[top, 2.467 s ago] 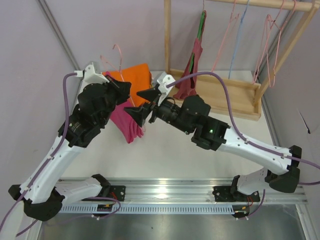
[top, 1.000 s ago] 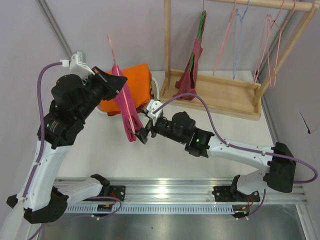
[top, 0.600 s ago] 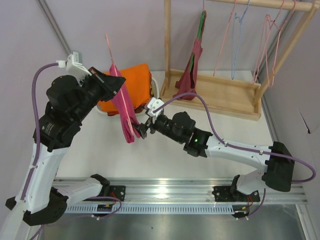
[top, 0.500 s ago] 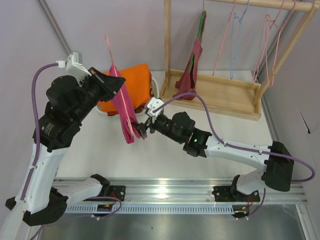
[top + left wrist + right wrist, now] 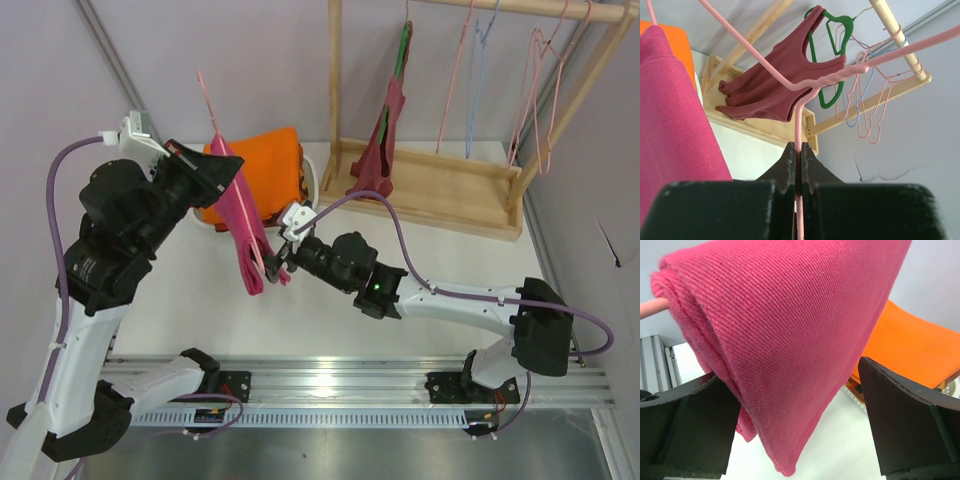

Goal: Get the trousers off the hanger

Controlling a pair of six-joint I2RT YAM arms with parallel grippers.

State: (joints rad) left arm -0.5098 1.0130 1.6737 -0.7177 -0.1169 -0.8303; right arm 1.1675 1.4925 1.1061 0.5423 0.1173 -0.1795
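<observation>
You have the trousers (image 5: 245,225) draped over the hanger (image 5: 207,95), held up left of centre. Your left gripper (image 5: 798,150) pinches the hanger's wire from the left. Your right gripper (image 5: 279,266) stands at the trousers' lower end — one finger either side of the fabric. Behind them lies a folded cloth (image 5: 270,160). The rack (image 5: 440,190) stands back right — a garment (image 5: 385,130) hangs at its left end.

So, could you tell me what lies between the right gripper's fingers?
The trousers: their hanging fold sits between the right gripper's open fingers, seen in the right wrist view.
</observation>
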